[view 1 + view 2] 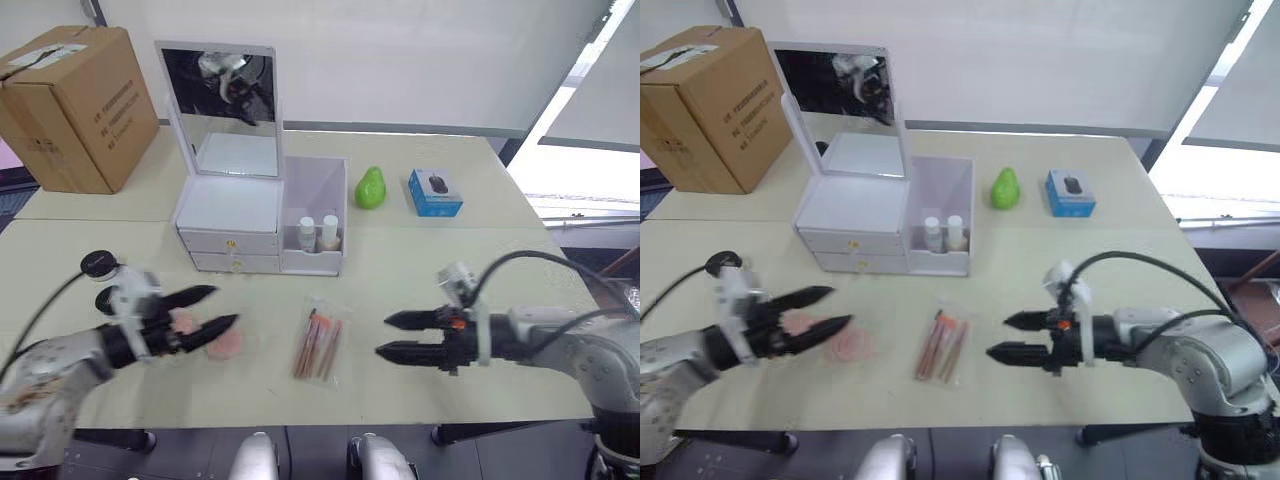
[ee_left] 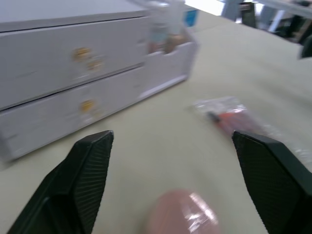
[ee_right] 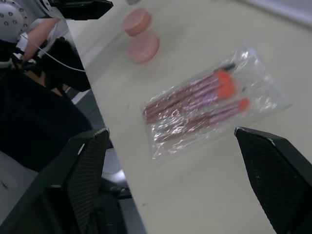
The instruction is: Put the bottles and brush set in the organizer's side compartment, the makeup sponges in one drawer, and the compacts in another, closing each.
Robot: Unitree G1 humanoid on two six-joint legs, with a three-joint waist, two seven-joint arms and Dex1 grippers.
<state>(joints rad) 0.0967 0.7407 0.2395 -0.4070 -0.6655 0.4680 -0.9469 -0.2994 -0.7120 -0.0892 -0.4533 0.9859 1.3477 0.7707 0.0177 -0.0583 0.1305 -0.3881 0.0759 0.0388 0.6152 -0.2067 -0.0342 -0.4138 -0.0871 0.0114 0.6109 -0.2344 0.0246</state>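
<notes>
The white organizer (image 1: pixel 228 205) stands mid-table with both drawers (image 2: pixel 73 83) closed. Two bottles (image 1: pixel 318 233) stand upright in its side compartment (image 1: pixel 338 195). The brush set (image 1: pixel 320 342), pink-handled brushes in a clear bag, lies flat in front of it. Two pink round makeup sponges (image 1: pixel 228 345) (image 3: pixel 136 21) lie to the bag's left. My left gripper (image 1: pixel 226 306) hovers open just above and beside the sponges. My right gripper (image 1: pixel 382 335) is open, a short way right of the bag, pointing at it.
A mirror (image 1: pixel 220 100) rises from the organizer's back. A cardboard box (image 1: pixel 75 105) sits at the far left, a green pear (image 1: pixel 371 188) and a blue mouse box (image 1: pixel 435 192) behind right. The table's front edge (image 1: pixel 330 420) runs close under both grippers.
</notes>
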